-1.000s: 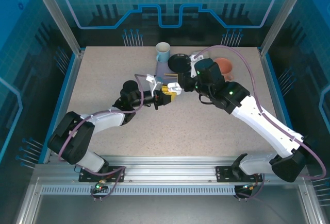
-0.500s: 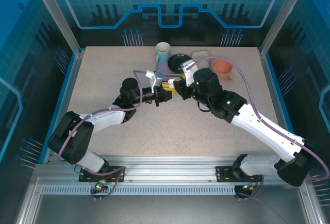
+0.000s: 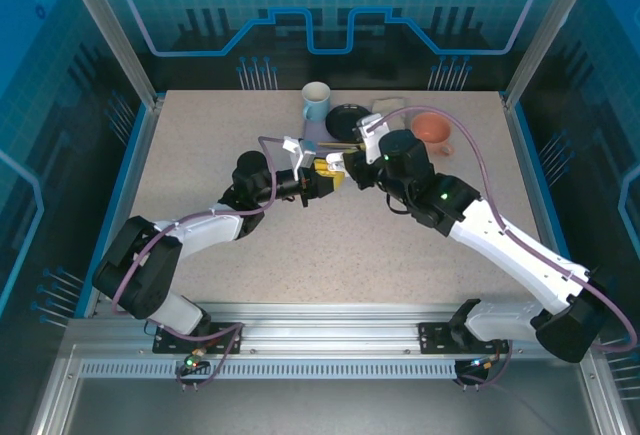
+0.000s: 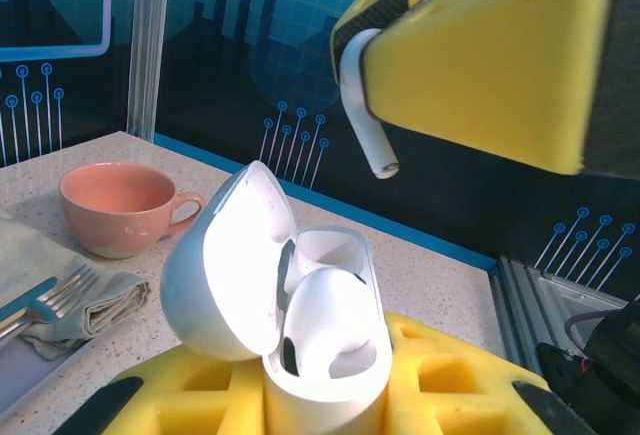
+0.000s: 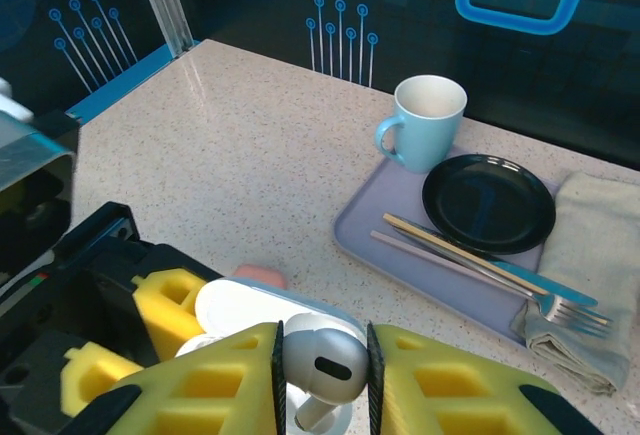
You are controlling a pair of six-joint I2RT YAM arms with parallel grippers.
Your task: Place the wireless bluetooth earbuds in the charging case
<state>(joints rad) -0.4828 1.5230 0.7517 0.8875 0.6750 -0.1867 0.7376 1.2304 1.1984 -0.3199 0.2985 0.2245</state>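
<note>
My left gripper point(image 4: 325, 400) is shut on the white charging case point(image 4: 300, 355), which stands upright between its yellow foam pads with the lid point(image 4: 225, 265) swung open. One white earbud point(image 4: 335, 320) sits inside the case. Just above it, my right gripper point(image 5: 320, 375) is shut on a second white earbud point(image 5: 322, 360), stem pointing down; this held earbud's stem point(image 4: 365, 115) hangs a short way over the case. In the top view the left gripper point(image 3: 320, 179) and right gripper point(image 3: 337, 167) meet mid-table. A small salmon-pink piece point(image 5: 260, 275) lies on the table behind the case.
A lilac tray point(image 5: 400, 220) at the back carries a black plate point(image 3: 347, 119), chopsticks and a light blue mug point(image 3: 316, 101). A pink cup point(image 3: 432, 129) and a folded napkin with a fork point(image 5: 585, 320) lie to its right. Blue walls edge the table.
The right arm has swung, uncovering the pink cup, and its gripper with the earbud has settled over the case. The left gripper with the case has shifted slightly towards the back.
</note>
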